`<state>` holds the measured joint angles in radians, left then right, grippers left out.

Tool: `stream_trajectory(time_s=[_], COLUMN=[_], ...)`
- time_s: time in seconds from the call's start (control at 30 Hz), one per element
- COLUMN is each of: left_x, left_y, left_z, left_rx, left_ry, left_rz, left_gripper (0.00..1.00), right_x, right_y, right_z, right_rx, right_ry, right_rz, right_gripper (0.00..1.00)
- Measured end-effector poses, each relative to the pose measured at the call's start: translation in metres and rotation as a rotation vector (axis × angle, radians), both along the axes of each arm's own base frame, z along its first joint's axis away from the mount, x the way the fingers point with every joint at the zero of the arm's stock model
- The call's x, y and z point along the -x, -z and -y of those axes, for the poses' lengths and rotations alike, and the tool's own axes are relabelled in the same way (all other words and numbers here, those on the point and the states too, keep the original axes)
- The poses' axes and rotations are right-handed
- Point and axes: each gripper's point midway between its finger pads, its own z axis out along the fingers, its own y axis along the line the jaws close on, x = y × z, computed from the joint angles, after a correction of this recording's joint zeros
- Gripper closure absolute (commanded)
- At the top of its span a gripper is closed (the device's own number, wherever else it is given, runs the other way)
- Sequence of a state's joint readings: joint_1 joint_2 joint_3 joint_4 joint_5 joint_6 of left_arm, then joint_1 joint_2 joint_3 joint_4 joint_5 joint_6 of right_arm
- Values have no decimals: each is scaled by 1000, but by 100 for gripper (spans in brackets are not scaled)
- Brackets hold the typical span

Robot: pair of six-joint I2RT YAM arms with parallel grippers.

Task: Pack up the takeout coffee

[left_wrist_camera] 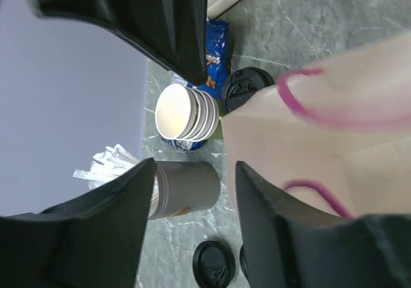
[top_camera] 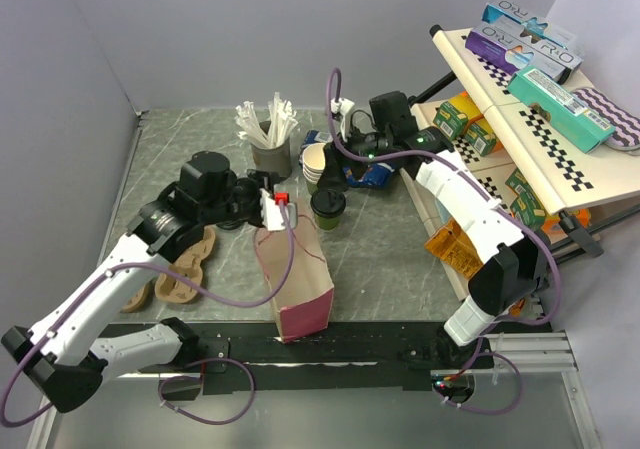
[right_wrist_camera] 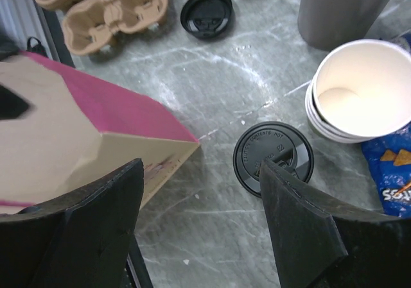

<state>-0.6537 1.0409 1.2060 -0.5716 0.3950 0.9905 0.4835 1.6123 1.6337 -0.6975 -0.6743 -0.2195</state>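
The takeout coffee (top_camera: 327, 207) stands upright on the surface (top_camera: 200, 139), lid up and long axis vertical, just off the far right corner of the paper bag (top_camera: 295, 279). At the far left lie the pulp cup carriers (top_camera: 185, 269). Next comes the left hand (top_camera: 268, 207), at the bag's far end by the pink handles. Its wrist view shows the fingers (left_wrist_camera: 109, 230) apart with nothing clamped between them, one overlapping the bag's edge. Behind it stands a grey holder of stirrers (top_camera: 270, 154), with a loose black lid (right_wrist_camera: 207, 13) lying near it. Whether the bag's mouth is open cannot be told. Just behind the coffee and slightly to its left sits the stack of lidless cream cups (top_camera: 314, 164), then a blue snack packet (top_camera: 375, 176). The right hand (top_camera: 345, 177) hovers over this spot, spread wide and empty, and is plainly the nearer one. In its wrist view the coffee's lid (right_wrist_camera: 273, 158) lies off centre, partly behind one fingertip, so a small sideways shift seems needed before lowering. The cup stack crowds that side, and the bag's corner the other. At the far right a shelf (top_camera: 560, 159) holds boxes.
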Motion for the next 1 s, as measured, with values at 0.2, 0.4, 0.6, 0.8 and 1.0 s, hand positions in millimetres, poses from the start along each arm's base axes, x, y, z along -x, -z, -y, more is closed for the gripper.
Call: stream_trajectory(time_s=[0.2, 0.4, 0.6, 0.8, 1.0], left_x=[-15, -24, -48, -59, -44], left_y=[2, -26, -56, -40, 2], left_z=[4, 5, -4, -25, -18], left_rx=[46, 190, 267, 115, -84], left_ry=[-81, -177, -198, -143, 48], left_rz=[-53, -124, -238, -346, -447], left_gripper=[28, 24, 29, 36, 40], right_x=[6, 32, 84, 123, 140], right_y=[-27, -66, -76, -59, -60], right_z=[7, 23, 27, 27, 15], right_rx=[-2, -37, -66, -52, -46], right_ry=[27, 49, -36, -120, -204], right_rz=[6, -65, -146, -228, -210], right_gripper=[20, 13, 9, 9, 11])
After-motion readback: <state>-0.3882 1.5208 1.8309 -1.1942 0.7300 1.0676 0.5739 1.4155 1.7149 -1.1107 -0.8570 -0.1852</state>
